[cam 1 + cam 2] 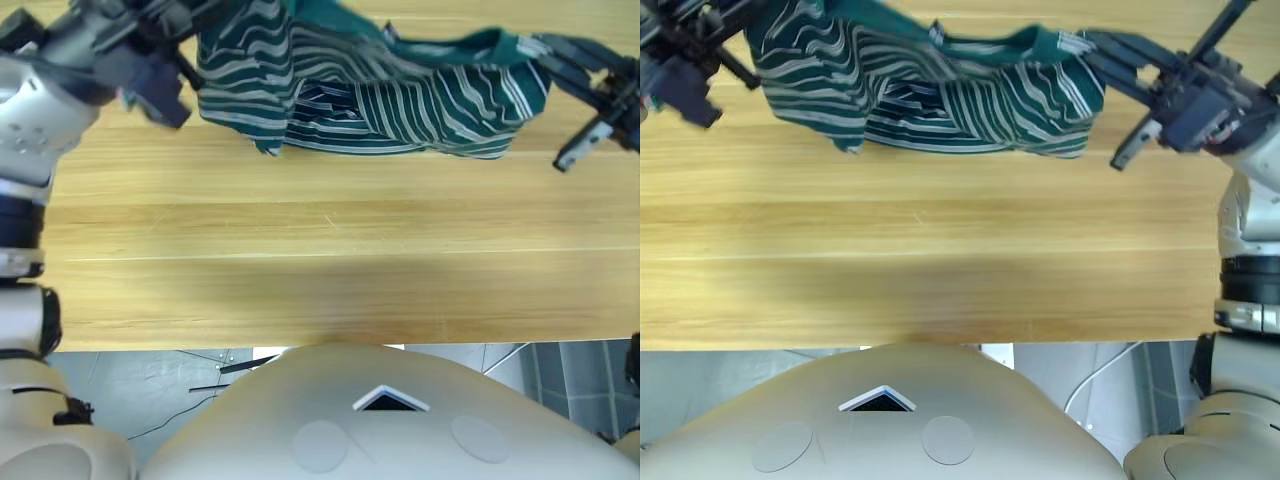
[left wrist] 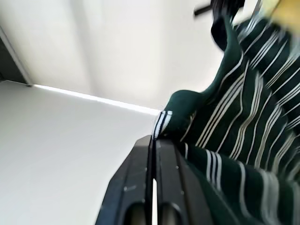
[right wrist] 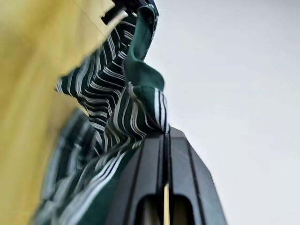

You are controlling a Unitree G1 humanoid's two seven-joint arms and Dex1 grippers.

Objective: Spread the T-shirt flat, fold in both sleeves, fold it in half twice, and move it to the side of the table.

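Two hands pinch striped T-shirt over far tabletop

Left hand (image 2: pixel 153 139): both black fingers pressed together, with a banded edge of the T-shirt (image 1: pixel 400 100) caught between the tips. Cloth runs off from the pinch in loose folds. In the head views this hand sits at the far left of the scene, raised over the wood.

Right hand (image 3: pixel 165 135): fingers likewise closed flat against each other, nipping a green edge with white stripes. Fabric bunches right at the tips and twists away. In the head views it is at the far right, fingers pointing in toward the garment's right end.

T-shirt: dark green with thin white stripes and solid green trim along the upper edge. Strung between the two hands across the far part of the tabletop (image 1: pixel 300 230). Not spread flat: rumpled, layers overlapping, left part hanging in a wider bunch, middle sagging. Lower folds come down close to the wood; cannot tell whether they rest on it. Sleeves cannot be told apart in the bundle.

Tabletop: light wood, grain running left to right. The garment is well back from its near edge.
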